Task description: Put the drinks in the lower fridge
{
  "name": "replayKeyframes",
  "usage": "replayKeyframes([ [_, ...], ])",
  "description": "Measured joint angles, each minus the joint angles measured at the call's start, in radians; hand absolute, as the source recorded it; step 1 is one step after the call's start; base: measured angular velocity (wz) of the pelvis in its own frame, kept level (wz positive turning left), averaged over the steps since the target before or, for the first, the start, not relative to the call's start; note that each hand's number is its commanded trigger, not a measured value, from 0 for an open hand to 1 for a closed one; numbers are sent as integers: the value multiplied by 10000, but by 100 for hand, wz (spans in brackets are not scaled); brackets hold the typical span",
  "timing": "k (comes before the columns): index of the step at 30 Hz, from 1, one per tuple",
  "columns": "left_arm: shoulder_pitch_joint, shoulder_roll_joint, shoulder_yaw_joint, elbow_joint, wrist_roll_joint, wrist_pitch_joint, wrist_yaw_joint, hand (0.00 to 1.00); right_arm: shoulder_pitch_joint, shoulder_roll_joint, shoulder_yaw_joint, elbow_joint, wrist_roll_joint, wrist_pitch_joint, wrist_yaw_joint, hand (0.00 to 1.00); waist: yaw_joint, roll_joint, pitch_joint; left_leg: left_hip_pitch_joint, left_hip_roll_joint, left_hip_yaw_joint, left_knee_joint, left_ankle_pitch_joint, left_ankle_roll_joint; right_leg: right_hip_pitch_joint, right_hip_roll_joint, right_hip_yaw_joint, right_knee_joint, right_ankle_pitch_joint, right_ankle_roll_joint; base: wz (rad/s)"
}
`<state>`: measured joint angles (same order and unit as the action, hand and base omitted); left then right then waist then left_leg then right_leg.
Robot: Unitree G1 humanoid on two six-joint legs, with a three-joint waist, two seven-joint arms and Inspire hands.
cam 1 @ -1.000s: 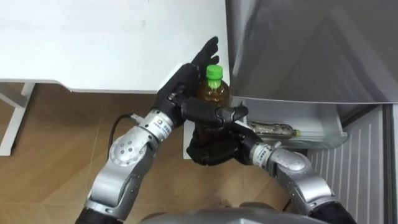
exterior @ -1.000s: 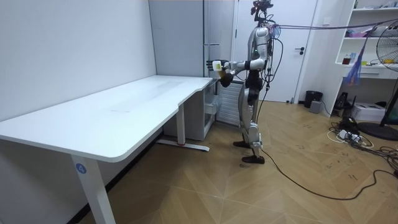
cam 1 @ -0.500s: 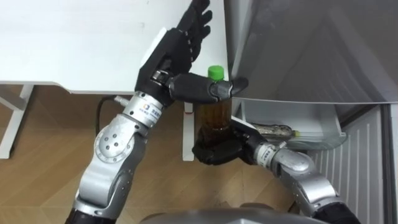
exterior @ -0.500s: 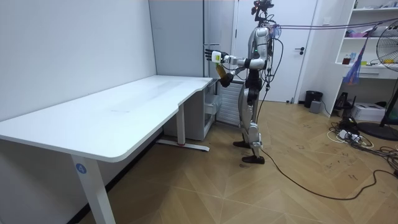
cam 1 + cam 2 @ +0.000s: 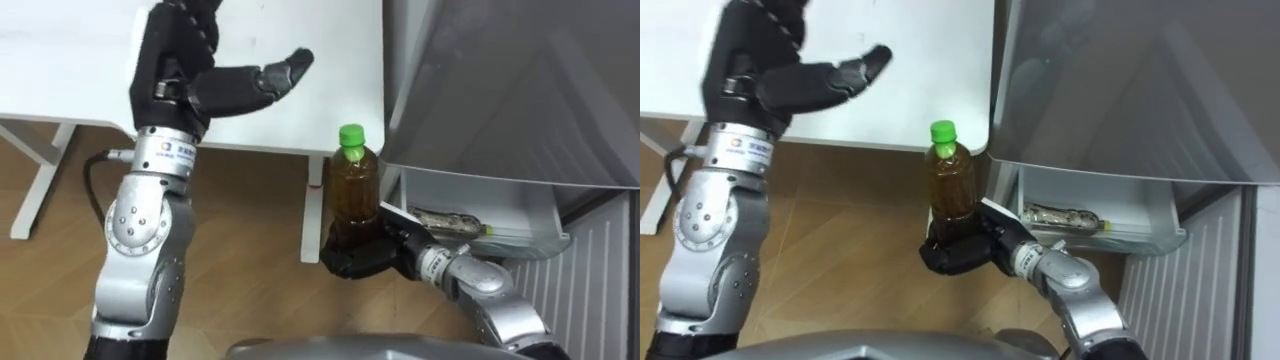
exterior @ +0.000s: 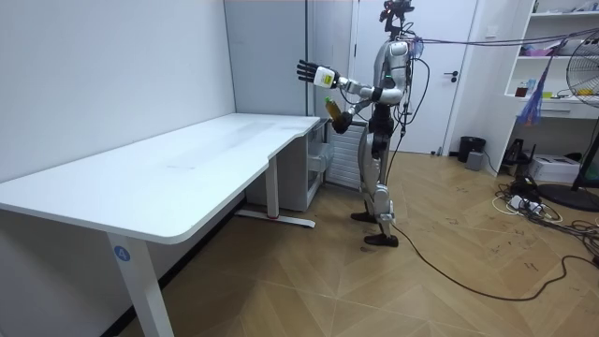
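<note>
Holding one drink bottle (image 5: 352, 190) upright, low before the body, between the edge of the white table (image 5: 80, 60) and the grey fridge door (image 5: 520, 90). Gripping it round the base with the right hand (image 5: 362, 258), curling the fingers about the lower body and keeping the green cap (image 5: 351, 134) uppermost and free of contact.

Handling, by judgement:
- Carrying brown liquid almost to the shoulder, so probably weighing moderately, with the load sitting low.
- Likely behaving as thin plastic: staying stiff while full and capped, yet yielding a little under a hard squeeze.
- Presenting a smooth, rounded wall, so tending to slip or twist in a slack grasp.
- Favouring a hold round the lower or middle body rather than at the narrow neck.
- Risking little breakage, though toppling readily if set on an uneven base.

Holding the left hand (image 5: 180, 75) high over the table, well apart from the bottle, spreading the fingers wide and stretching the thumb toward the fridge, grasping and touching nothing.

Noting a second bottle (image 5: 447, 216) lying on its side in the pale bin (image 5: 535, 215) below the fridge door, near the held one; possibly leaning on the bin's wall, that contact being too dim to settle.

Standing, in the room view, at the table's far end beside the fridge.
</note>
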<state>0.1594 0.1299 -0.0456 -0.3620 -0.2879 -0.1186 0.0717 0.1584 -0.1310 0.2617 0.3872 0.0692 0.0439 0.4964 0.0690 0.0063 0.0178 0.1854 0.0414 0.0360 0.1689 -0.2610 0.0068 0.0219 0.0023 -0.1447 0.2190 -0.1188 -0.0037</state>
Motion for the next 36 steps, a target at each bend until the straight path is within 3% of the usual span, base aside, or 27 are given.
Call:
replayKeyframes([
  [3,0,-14,381,0,72,-85,379,0,49,-59,-166,0,16,0,-14,100,199,71,2,3,-1,-76,-1,0,0,15,0,-40,-26,0,0,3],
  [10,1,7,1296,10,413,-118,1437,0,58,-271,-365,-19,-4,0,-37,100,249,112,-22,115,20,-218,-3,1,0,276,-4,-235,-176,1,-2,7],
  [16,4,13,1546,554,398,-133,2342,0,124,-302,-513,-28,10,1,-351,100,459,161,-13,283,11,-216,-24,1,0,413,-7,-207,-170,-3,5,-1],
  [21,83,-12,1648,1300,152,-133,3151,0,381,-408,-588,-69,-3,33,-365,100,607,291,-104,347,13,-213,-96,0,1,448,-7,-219,-154,-5,6,1],
  [23,165,-11,1645,2048,156,-131,3359,0,440,-414,-592,-69,-3,134,-372,100,692,368,-157,365,1,-210,-85,1,1,460,-14,-200,-139,-12,12,0],
  [25,354,0,1647,2501,156,-128,3532,0,442,-402,-592,-70,-37,144,-378,100,694,356,-153,359,1,-205,-81,2,2,453,-16,-208,-139,-19,5,0],
  [30,770,6,1598,4247,-266,-115,3737,0,494,-420,-600,-69,-286,213,-553,100,710,215,-164,356,1,-238,-42,2,1,473,-20,-220,-146,-21,4,0],
  [32,791,15,1562,5510,-372,-118,3784,0,497,-386,-592,-69,-304,222,-624,100,741,164,-174,371,-3,-289,-47,2,2,506,-20,-198,-162,-21,4,0],
  [36,907,9,1200,7051,-1043,-5,4051,0,497,-333,-568,-68,-114,238,-734,100,731,137,-118,353,-5,-301,-59,0,2,480,-20,-218,-162,-22,5,0],
])
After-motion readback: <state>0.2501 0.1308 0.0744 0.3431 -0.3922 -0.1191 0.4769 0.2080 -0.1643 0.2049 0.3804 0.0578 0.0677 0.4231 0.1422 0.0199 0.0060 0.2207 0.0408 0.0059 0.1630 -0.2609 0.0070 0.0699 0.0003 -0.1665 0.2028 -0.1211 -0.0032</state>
